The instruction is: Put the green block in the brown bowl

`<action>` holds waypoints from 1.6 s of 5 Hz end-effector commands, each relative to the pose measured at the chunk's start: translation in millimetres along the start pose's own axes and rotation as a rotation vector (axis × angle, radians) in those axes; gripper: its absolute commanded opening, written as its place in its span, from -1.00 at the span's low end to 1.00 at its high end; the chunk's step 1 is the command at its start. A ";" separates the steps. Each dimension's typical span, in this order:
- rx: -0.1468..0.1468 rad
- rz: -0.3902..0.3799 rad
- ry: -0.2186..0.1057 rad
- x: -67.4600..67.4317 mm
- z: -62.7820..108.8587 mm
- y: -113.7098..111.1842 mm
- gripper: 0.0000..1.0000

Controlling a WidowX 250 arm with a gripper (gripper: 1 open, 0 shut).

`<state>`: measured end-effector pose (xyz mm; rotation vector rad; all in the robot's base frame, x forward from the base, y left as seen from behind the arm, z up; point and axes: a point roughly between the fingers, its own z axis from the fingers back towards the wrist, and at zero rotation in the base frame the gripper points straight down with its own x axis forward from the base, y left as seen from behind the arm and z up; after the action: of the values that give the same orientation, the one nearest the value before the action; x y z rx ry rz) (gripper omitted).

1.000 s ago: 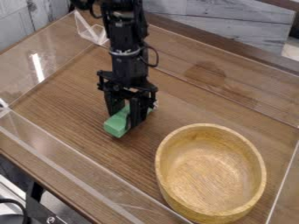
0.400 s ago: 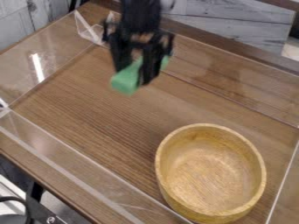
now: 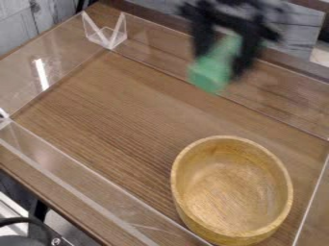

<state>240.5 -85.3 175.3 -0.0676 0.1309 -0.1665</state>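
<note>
The green block (image 3: 216,63) hangs in the air near the top of the view, blurred by motion, held between my gripper's (image 3: 229,53) dark fingers, which are shut on it. It sits high above the wooden table, up and slightly left of the brown bowl (image 3: 233,188). The bowl is a wide light-brown wooden one with a thick rim, standing empty at the lower right of the table. The arm above the gripper is cut off by the top edge of the view.
Clear plastic walls (image 3: 77,197) ring the wooden table. A clear triangular stand (image 3: 104,30) sits at the back left. A pale streaked wall runs behind the table at the upper right.
My gripper has lifted the green block off the table and carried it up and to the right, from left of centre to above the bowl's far side. The bowl has stayed put.
</note>
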 end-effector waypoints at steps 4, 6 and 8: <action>0.073 -0.103 -0.137 -47.4 -31.8 -73.6 -1.00; 0.072 -0.026 -0.185 -47.7 -35.8 -62.2 -1.00; 0.064 0.027 -0.228 -46.8 -36.8 -50.1 -1.00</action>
<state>178.7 -128.5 137.5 0.0019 -0.0583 -0.1377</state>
